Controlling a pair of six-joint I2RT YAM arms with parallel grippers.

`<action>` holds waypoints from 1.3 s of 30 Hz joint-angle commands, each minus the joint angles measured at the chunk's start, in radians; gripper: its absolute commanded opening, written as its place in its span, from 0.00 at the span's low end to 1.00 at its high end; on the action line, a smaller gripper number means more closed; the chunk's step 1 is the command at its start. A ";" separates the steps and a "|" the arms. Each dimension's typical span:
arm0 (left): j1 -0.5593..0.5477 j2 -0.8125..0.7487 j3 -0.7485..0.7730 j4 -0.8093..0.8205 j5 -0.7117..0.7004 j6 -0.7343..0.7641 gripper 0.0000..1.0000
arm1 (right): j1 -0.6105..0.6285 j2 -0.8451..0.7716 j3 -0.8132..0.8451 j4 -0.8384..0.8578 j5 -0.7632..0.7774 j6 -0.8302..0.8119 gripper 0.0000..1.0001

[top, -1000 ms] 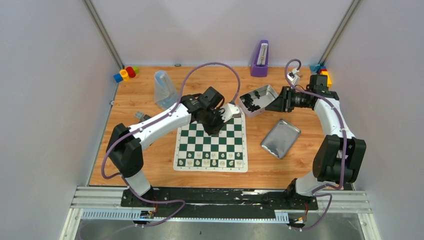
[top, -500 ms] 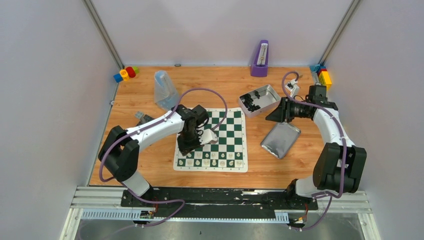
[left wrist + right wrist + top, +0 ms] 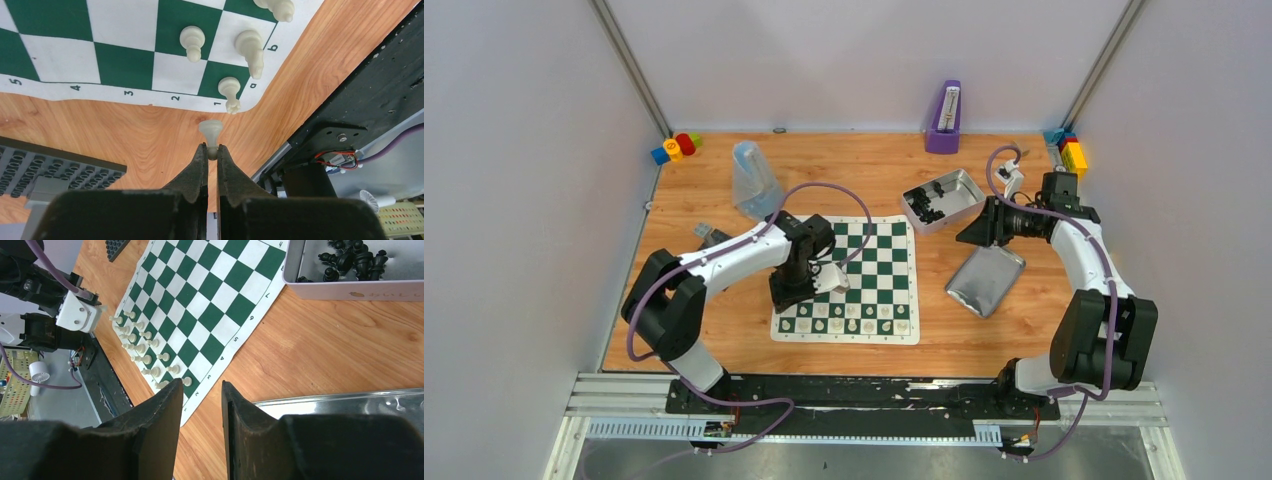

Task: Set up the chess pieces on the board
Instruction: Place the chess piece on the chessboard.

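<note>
My left gripper (image 3: 212, 150) is shut on the head of a cream pawn (image 3: 211, 129), its base pointing away from me. The pawn is over bare wood just off the corner of the green-and-white board (image 3: 122, 70) by the marks "1" and "a". Cream chess pieces (image 3: 192, 42) stand on the squares at that corner. In the top view the left gripper (image 3: 785, 296) is at the board's (image 3: 879, 265) near-left part, above the two near rows of cream pieces (image 3: 852, 320). My right gripper (image 3: 202, 390) is open and empty, off the board's right edge (image 3: 964, 236).
An open tin (image 3: 959, 188) with black pieces (image 3: 350, 260) sits off the board's far-right corner, and its lid (image 3: 986, 278) lies to the right. A grey studded plate (image 3: 50, 170) lies left of the board. A clear bag (image 3: 752, 180), a purple metronome (image 3: 944, 118) and coloured blocks (image 3: 674, 148) stand farther back.
My left arm has swung from the board's far edge near the tin down to its near-left part, jaws staying shut. The right arm has barely shifted.
</note>
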 commanded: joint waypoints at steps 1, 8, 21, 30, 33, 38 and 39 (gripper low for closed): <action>0.007 0.032 -0.004 -0.016 -0.015 0.029 0.00 | -0.003 -0.027 -0.006 0.033 -0.011 -0.033 0.35; 0.007 0.104 0.030 -0.011 -0.022 0.026 0.00 | -0.003 -0.023 -0.008 0.032 -0.012 -0.038 0.35; 0.006 0.190 0.070 0.000 -0.036 0.027 0.03 | -0.003 -0.021 -0.012 0.031 -0.008 -0.043 0.35; 0.008 0.214 0.072 0.021 -0.056 0.025 0.04 | -0.003 -0.019 -0.015 0.030 -0.009 -0.043 0.35; 0.009 0.219 0.081 0.024 -0.056 0.025 0.04 | -0.003 -0.019 -0.015 0.031 -0.010 -0.043 0.35; 0.012 0.226 0.090 0.030 -0.059 0.023 0.05 | -0.003 -0.021 -0.016 0.029 -0.009 -0.042 0.35; 0.013 0.227 0.090 0.031 -0.058 0.022 0.05 | -0.003 -0.021 -0.016 0.029 -0.009 -0.043 0.35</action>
